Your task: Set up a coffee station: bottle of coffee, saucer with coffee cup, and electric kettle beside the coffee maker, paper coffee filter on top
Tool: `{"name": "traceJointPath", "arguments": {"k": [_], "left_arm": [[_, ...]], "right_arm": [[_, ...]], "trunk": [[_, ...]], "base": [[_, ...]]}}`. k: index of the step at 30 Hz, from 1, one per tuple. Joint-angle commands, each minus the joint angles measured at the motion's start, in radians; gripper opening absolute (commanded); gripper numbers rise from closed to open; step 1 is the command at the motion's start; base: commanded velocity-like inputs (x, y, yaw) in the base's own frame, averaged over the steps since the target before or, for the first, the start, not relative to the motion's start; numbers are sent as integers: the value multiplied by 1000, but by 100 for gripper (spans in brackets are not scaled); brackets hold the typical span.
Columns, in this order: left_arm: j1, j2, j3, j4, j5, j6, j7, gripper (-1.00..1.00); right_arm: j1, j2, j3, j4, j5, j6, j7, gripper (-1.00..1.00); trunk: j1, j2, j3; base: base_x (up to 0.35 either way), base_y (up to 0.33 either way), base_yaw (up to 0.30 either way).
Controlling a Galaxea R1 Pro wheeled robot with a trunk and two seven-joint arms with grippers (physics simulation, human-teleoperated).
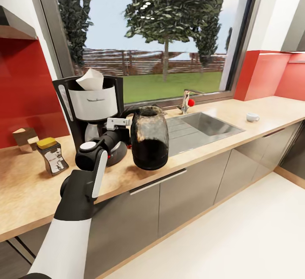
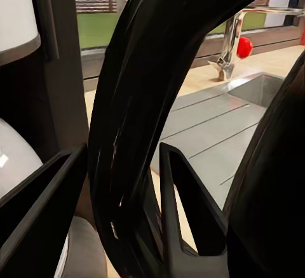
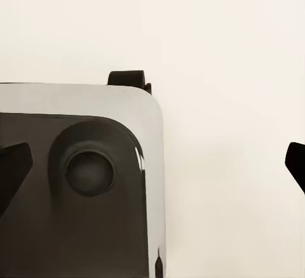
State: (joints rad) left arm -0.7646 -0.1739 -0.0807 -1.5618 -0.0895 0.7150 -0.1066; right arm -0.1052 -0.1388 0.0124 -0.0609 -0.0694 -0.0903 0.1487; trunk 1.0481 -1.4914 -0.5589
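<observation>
**Kettle in the air, close to the coffee maker**

The kitchen countertop (image 1: pixel 220 132) runs long and pale under a wide window, red panels behind it, grey cabinet fronts below, a steel sink (image 1: pixel 207 126) and tap (image 1: pixel 186 100) set in it. At its left end stands the coffee maker (image 1: pixel 91 109) with the paper coffee filter (image 1: pixel 90 79) already sitting in its top. The electric kettle (image 1: pixel 148 137) hangs in the air just in front of the counter's edge, beside the machine's base, carried by its handle (image 2: pixel 127 132): the left gripper (image 1: pixel 123 122) has its two fingers (image 2: pixel 184 214) closed around that handle. The bottle of coffee (image 1: pixel 51 156) stands on the counter left of the machine, and the coffee cup (image 1: pixel 253 117) is well apart, beyond the sink.

The risk lies in the tight gap: swinging the kettle inward could knock the carafe or the machine, and setting it down half over the counter's edge would tip it to the floor. A handle grip also lets the body pivot.

The right gripper's fingertips (image 3: pixel 13 164) sit far apart at the frame's sides, holding nothing.
</observation>
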Motion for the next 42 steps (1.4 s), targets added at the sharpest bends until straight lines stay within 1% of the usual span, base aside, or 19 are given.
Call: {"name": "traceJointPath", "arguments": {"k": [1, 6, 11, 16, 19, 23, 28, 42], "left_arm": [[-1, -1, 1, -1, -9, 4, -8, -100], [-1, -1, 1, -1, -9, 4, -8, -100], [-1, -1, 1, -1, -9, 4, -8, -100], [-1, -1, 1, -1, -9, 4, -8, -100], [-1, -1, 1, -1, -9, 4, -8, -100], [-1, -1, 1, -1, -9, 4, -8, -100], [-1, -1, 1, -1, -9, 4, -8, -100], [-1, -1, 1, -1, -9, 4, -8, -100]], "right_arm": [[-1, -1, 1, 1, -7, -3, 5, 100], [0, 0, 1, 1, -7, -3, 5, 100], [-1, 0, 1, 1, -7, -3, 5, 100], [-1, 0, 1, 1, -7, -3, 5, 100], [-1, 0, 1, 1, -7, -3, 5, 100], [-1, 0, 1, 1, -7, -3, 5, 100], [-1, 0, 1, 1, -7, -3, 5, 100], [-1, -1, 1, 1, -7, -3, 5, 100]], "trunk": [[0, -1, -1], [0, -1, -1], [19, -36, -17], [19, -36, -17], [31, -57, -26], [31, -57, -26], [50, -92, -42], [50, -92, -42]], "base": [[2, 0, 0], [1, 0, 0], [0, 0, 0], [0, 0, 0], [0, 0, 0], [0, 0, 0], [0, 0, 0], [10, 4, 0]]}}
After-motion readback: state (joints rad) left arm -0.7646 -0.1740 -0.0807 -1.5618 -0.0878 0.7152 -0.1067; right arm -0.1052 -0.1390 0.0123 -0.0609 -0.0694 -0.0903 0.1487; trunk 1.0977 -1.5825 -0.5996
